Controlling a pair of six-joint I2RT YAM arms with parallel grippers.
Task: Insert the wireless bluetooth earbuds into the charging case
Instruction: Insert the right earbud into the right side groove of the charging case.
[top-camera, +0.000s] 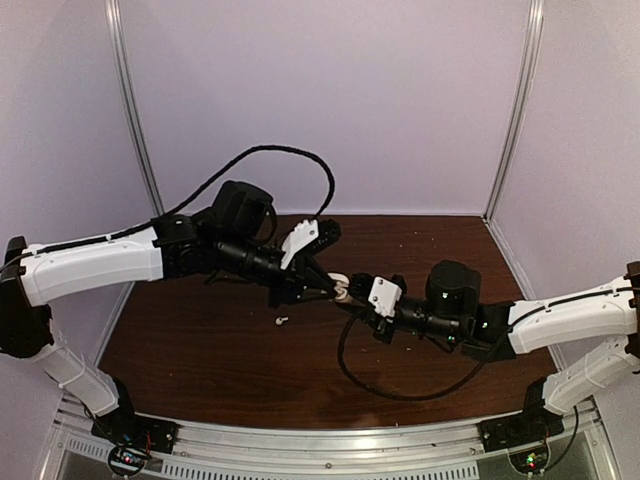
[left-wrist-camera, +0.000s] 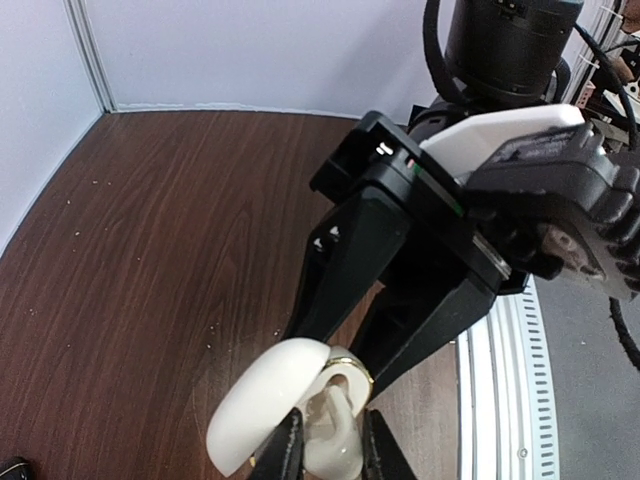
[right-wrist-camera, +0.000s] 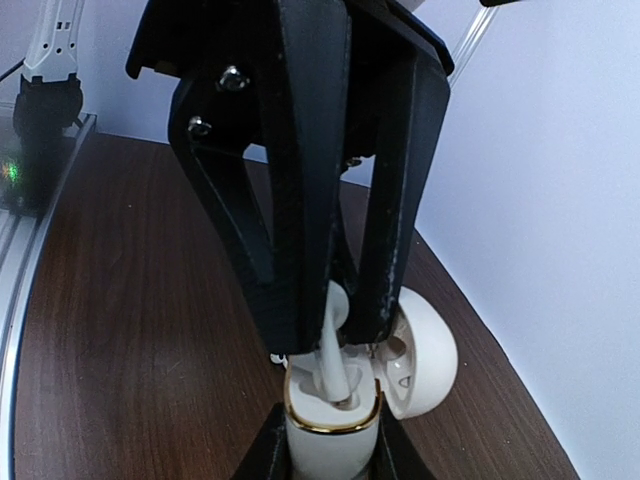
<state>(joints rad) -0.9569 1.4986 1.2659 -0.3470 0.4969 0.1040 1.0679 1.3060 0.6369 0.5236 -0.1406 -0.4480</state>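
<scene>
Clamped in left gripper (right-wrist-camera: 333, 338): white earbud (right-wrist-camera: 335, 375), stem aimed straight ahead into open charging case (right-wrist-camera: 325, 440) just beyond; case held opposite by right gripper (right-wrist-camera: 330, 462).

Charging case (right-wrist-camera: 322, 445): base cut off by the right wrist view's lower edge.
Earbud (right-wrist-camera: 333, 375): lower end hidden inside the case, upper end behind the left pincer (right-wrist-camera: 338, 340).
White speck (top-camera: 281, 320) on the surface (top-camera: 200, 350): too small to identify.
</scene>
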